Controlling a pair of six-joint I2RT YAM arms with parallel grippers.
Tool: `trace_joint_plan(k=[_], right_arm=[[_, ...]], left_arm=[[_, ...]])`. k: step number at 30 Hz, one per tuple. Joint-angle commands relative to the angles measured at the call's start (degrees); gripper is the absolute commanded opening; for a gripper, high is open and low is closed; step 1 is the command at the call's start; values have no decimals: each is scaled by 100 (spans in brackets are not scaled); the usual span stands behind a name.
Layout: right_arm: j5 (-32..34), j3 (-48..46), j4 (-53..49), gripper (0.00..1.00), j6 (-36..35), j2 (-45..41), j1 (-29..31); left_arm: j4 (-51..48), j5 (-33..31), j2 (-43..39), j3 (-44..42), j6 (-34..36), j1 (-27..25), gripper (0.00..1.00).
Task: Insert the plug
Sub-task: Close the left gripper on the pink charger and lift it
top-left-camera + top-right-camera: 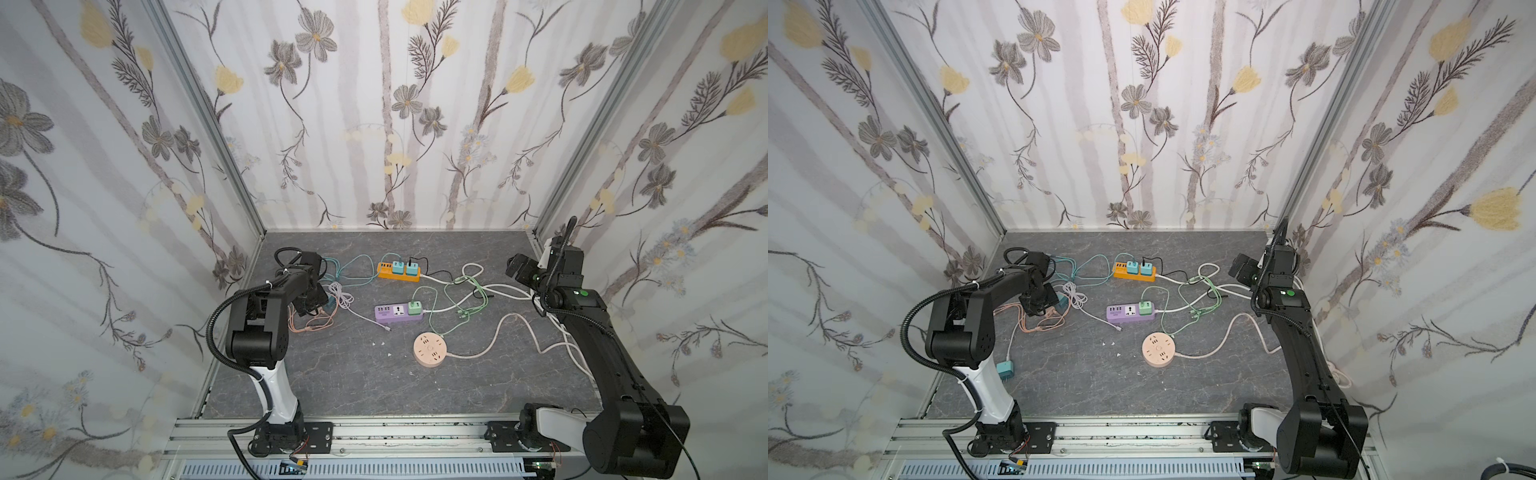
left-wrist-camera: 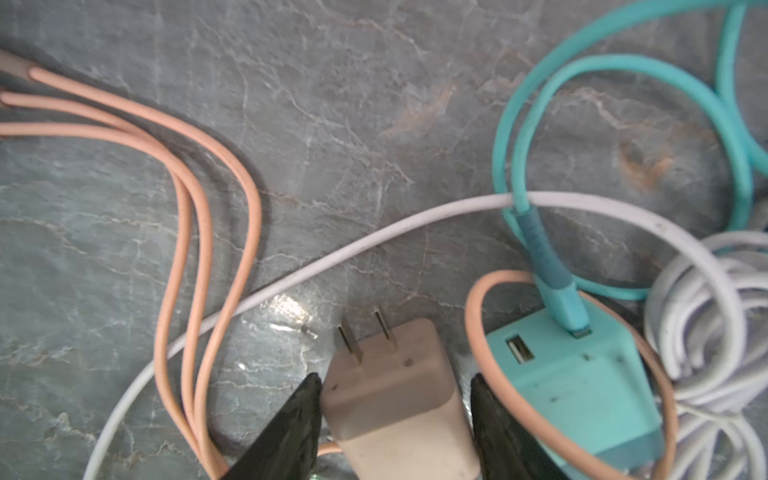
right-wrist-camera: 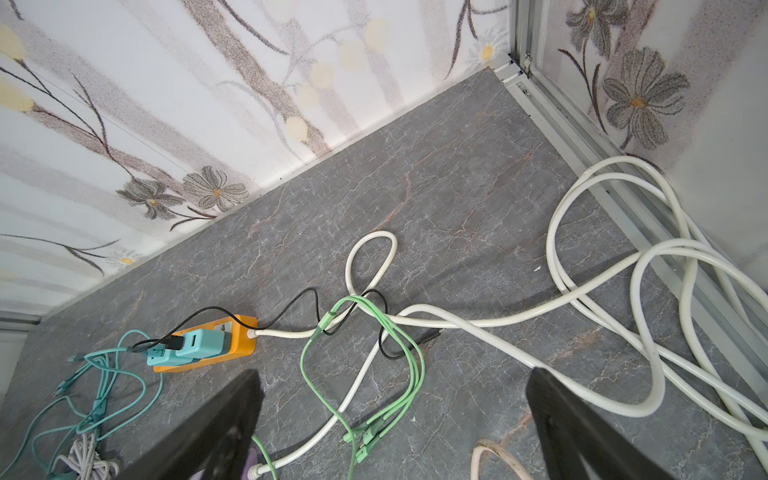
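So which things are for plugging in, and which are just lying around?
For the job: beige charger plug, left gripper straddling it, and possible sockets: purple power strip, round pink socket, orange power strip.
Just lying about: teal charger, lavender cable coil, green cables, white cords.

In both top views the left arm [image 1: 274, 289] is hiding the left gripper [image 2: 395, 376] at its tips and the plug [image 2: 399, 411] between them, and three white specks [image 1: 381, 343] on the table [image 1: 332, 382] are showing too small to identify. In the left wrist view the edge is cutting off the plug's rear and part of the charger [image 2: 582, 386], and slight blur is leaving it unclear whether both fingers [image 2: 291, 428] are pressing the plug.
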Motion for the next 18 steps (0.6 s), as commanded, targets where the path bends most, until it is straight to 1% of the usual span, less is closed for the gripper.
trace_joint_plan(k=[1, 2, 5, 8, 11, 12, 16, 18], right_arm=[[46, 16, 17, 99, -15, -19, 4], [29, 22, 17, 99, -13, -15, 4], [-43, 28, 15, 99, -22, 1, 4], [-107, 55, 15, 99, -31, 33, 29], [-99, 77, 24, 99, -35, 60, 72], [-90, 89, 24, 99, -34, 69, 87], [-73, 142, 78, 99, -40, 95, 190], [-42, 138, 199, 99, -50, 78, 294]], left_arm=[[51, -132, 94, 31, -113, 3, 58], [47, -170, 92, -19, -127, 3, 56], [132, -278, -9, -239, -144, 21, 47], [215, -317, -246, -522, -141, 77, 34], [222, -377, -632, -873, -134, 148, 18], [201, -449, -853, -1020, -142, 156, 16], [123, -687, -1895, -1512, -177, 157, 13], [49, -776, -2490, -1664, -155, 153, 9]])
